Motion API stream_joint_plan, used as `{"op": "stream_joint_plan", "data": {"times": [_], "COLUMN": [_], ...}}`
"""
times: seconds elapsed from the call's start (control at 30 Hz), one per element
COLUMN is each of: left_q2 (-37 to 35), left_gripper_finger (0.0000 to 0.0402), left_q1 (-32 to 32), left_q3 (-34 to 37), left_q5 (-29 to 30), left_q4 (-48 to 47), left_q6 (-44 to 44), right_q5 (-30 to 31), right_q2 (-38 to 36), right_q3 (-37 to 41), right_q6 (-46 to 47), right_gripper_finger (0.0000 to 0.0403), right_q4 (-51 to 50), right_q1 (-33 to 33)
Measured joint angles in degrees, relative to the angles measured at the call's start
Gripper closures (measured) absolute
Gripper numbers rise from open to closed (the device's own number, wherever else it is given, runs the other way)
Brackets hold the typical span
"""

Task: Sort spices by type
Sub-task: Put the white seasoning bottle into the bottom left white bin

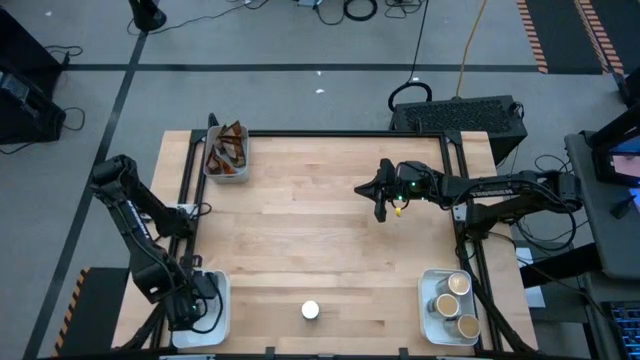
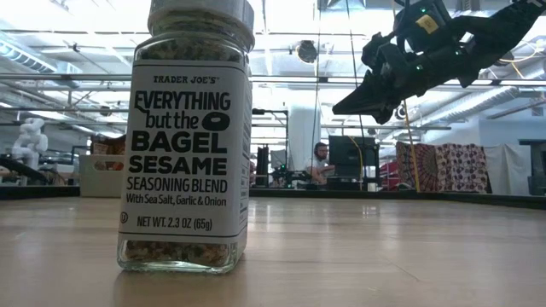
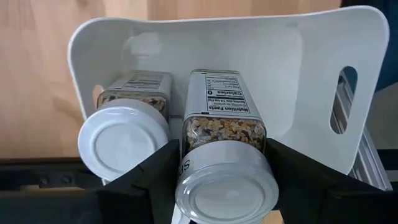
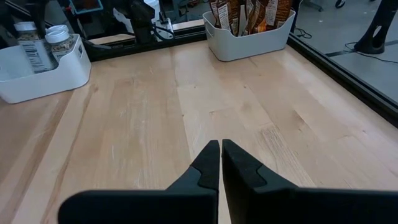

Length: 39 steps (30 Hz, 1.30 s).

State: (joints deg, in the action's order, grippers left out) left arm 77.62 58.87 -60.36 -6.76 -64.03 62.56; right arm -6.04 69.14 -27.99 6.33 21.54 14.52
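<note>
We see the left gripper (image 3: 225, 177) pinching a white-lidded jar (image 3: 225, 155) inside the white tray (image 3: 261, 50), while the right gripper (image 4: 221, 155) hovers pressed together.

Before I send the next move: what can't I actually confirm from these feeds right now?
- High view: left gripper and its tray contents, hidden under the arm.
- Left wrist view: whether the fingers press the jar between them or just flank it.
- High view: labels on tan-lidded jars, too small.

Open tabletop (image 1: 300, 230) (lone jar (image 1: 310, 310) near front edge)
</note>
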Motion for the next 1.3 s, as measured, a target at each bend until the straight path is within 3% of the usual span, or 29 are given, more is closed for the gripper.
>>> {"op": "stream_joint_plan", "data": {"times": [0.6, 0.97, 1.3], "left_q2": [4.0, 3.8, 3.8], "left_gripper_finger": [0.0187, 0.0115, 0.0108], "left_q1": [-1.8, -3.8, -4.3], "left_q3": [0.0, 0.0, 0.0], "left_q5": [-2.9, -4.1, -7.7], "left_q4": [-0.1, -2.1, -2.9], "left_q6": [-2.9, -2.9, -3.1], "right_q5": [0.0, 0.0, 0.0], "right_q2": [0.0, 0.0, 0.0], "right_q3": [0.0, 0.0, 0.0], "right_q6": [0.0, 0.0, 0.0], "right_gripper_finger": [0.0403, 0.0403, 0.0403], "right_q4": [0.0, -0.4, -0.4], "right_q1": [0.0, 0.0, 0.0]}}
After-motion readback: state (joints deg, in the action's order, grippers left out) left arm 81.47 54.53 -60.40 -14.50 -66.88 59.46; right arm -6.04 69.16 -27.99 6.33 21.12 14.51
